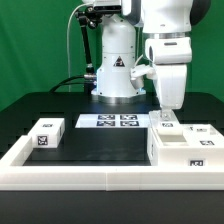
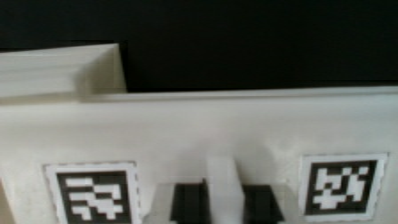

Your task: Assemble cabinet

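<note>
My gripper [image 1: 168, 117] is down low at the exterior view's right, over a white tagged cabinet piece [image 1: 168, 126] that is partway into the larger white cabinet body [image 1: 185, 150]. In the wrist view the piece [image 2: 214, 125] fills the lower part of the frame, with a tag [image 2: 93, 192] on one side and another tag [image 2: 342, 185] on the other. My gripper [image 2: 221, 200] has its two dark fingers [image 2: 178, 203] pressed on either side of a thin white upright rib of that piece. Another small white tagged block [image 1: 47, 133] lies at the exterior view's left.
The marker board [image 1: 108, 121] lies flat in the middle, in front of the arm's base [image 1: 115, 75]. A long low white border rail [image 1: 100, 176] runs along the front and up the left side. A further tagged white piece [image 1: 205, 131] sits at the far right.
</note>
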